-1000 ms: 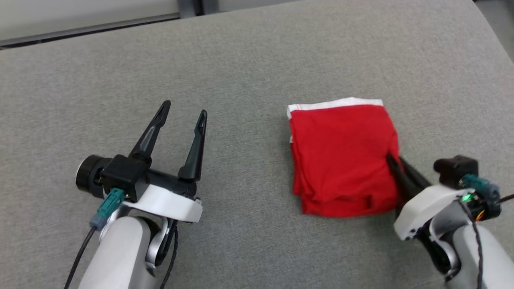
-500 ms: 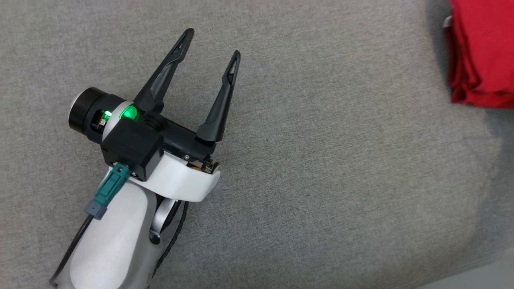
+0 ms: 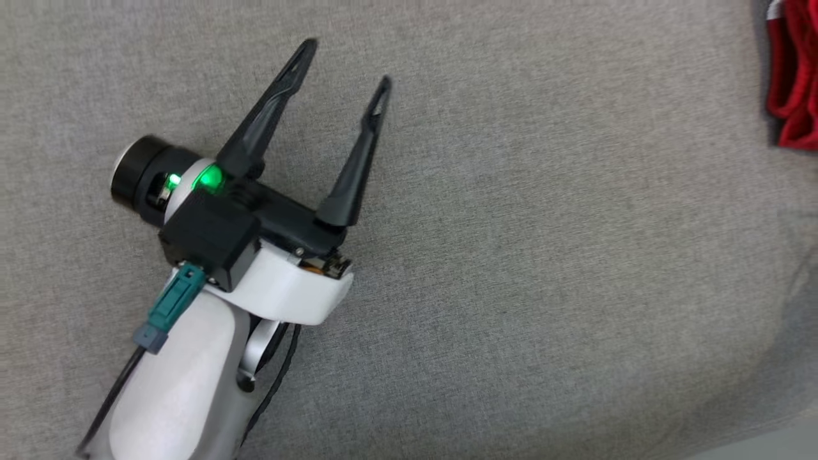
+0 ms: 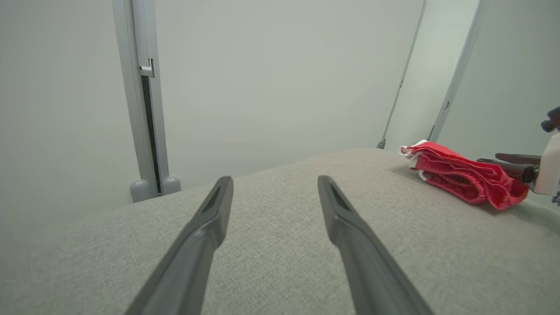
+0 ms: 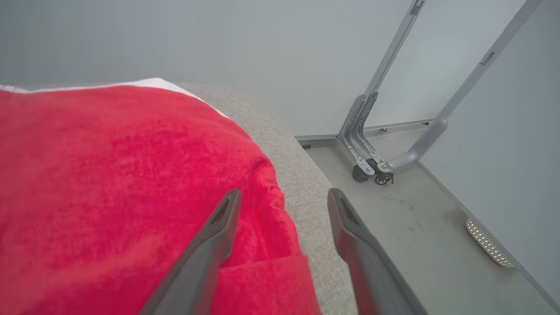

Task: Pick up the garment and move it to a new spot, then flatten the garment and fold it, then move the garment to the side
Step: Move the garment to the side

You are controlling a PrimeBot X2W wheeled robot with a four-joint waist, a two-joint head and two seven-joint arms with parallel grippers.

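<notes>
Red garment (image 5: 109, 175) lying free, right end effector (image 5: 283, 194) spread wide over it, left end effector (image 3: 345, 64) spread, empty.

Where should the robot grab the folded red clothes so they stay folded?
Probably the thick folded edge of the red garment nearest the open right gripper, coming in low from the robot's right. The garment lies flat in stacked layers on the grey surface, so pinching the whole stack at that edge should keep the fold together.
</notes>
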